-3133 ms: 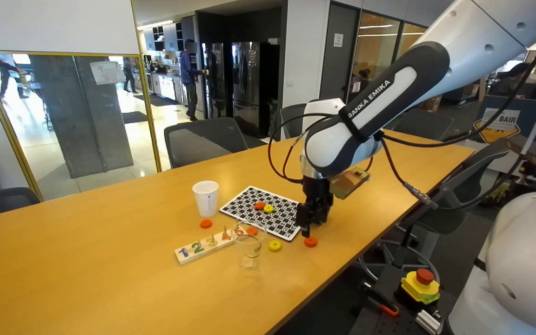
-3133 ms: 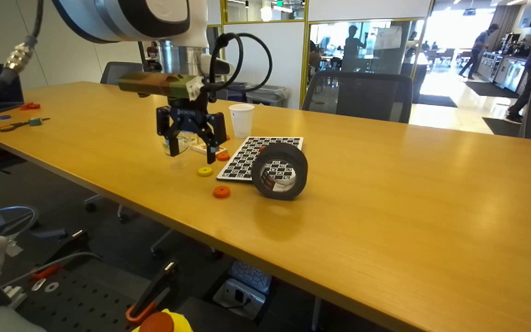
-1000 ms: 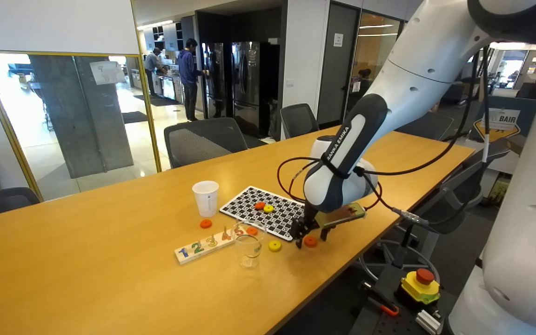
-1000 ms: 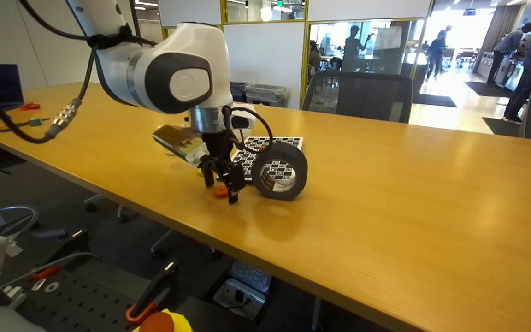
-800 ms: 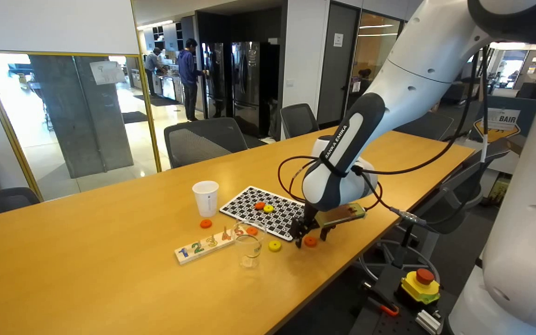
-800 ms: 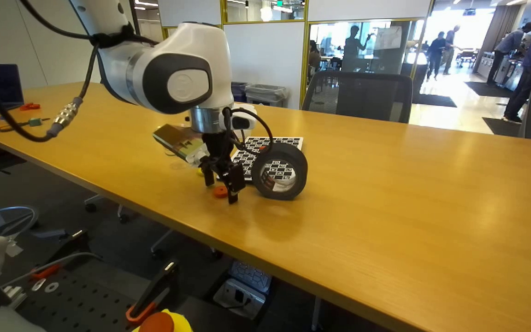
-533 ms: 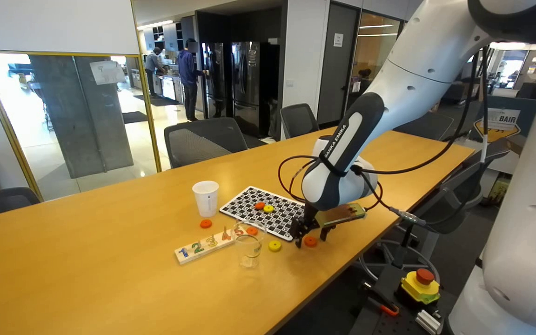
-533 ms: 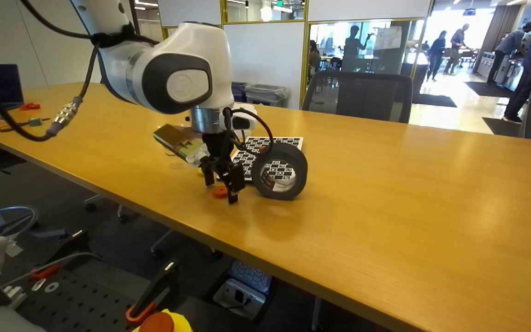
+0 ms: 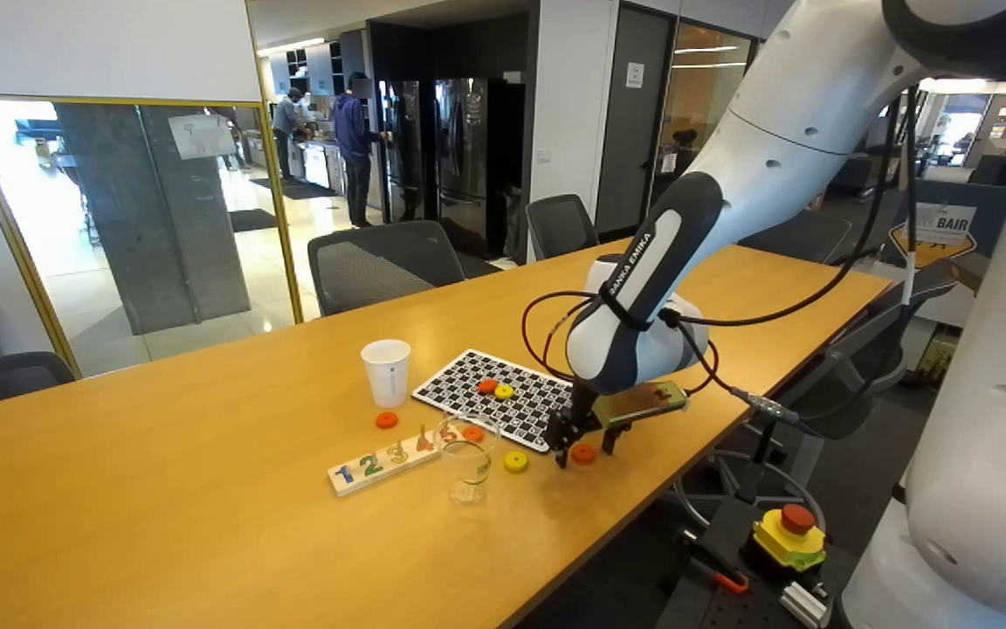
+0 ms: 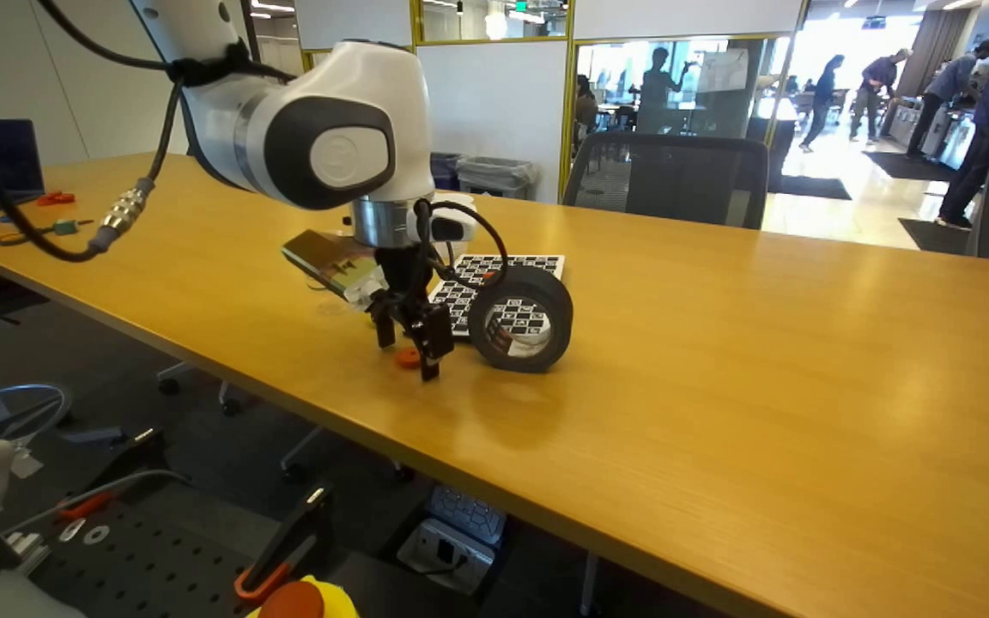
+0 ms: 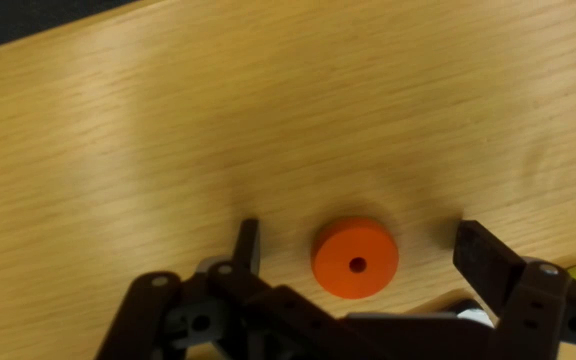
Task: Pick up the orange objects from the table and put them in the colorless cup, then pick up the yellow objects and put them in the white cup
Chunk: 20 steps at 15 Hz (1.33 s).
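— Lowered since a few seconds ago: the tool (image 10: pixel 408 360), astride one orange disc (image 10: pixel 406 359) in an exterior view.
— And the wrist view?
— Jaws wide, gripping nothing; that disc lies between, on the surface (image 11: pixel 268 115), touching neither. Likely the first orange pick; next, close and lift.
— Counts?
— In an exterior view: one clear cup (image 9: pixel 468 473), one white cup (image 9: pixel 387 376), four orange discs (image 9: pixel 387 420) (one seen through the clear cup), two yellow discs (image 9: pixel 516 462).

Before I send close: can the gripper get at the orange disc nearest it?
Probably yes: in the wrist view the open gripper straddles the orange disc, with a gap to the fingers on each side.
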Tool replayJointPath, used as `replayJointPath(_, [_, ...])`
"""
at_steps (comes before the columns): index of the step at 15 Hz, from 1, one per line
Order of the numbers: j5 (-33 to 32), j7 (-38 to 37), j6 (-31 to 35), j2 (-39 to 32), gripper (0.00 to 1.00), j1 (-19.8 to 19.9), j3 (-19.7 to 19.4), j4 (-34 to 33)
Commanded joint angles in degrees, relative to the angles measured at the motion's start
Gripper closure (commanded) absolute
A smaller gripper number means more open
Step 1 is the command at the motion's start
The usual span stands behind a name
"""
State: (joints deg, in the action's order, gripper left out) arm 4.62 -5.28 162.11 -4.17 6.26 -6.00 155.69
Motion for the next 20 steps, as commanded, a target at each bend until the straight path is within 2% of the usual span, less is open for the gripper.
replayJointPath(1, [-1.83, -0.84, -2.40, 2.05, 0.00, -0.36, -0.38, 0.01])
replayJointPath(10, [-5.11, -1.72, -4.16, 2.28, 0.00, -0.25, -0.76, -1.18])
replayJointPath(20, [-4.73, -1.11, -5.29, 1.62, 0.00, -0.18, -0.62, -2.42])
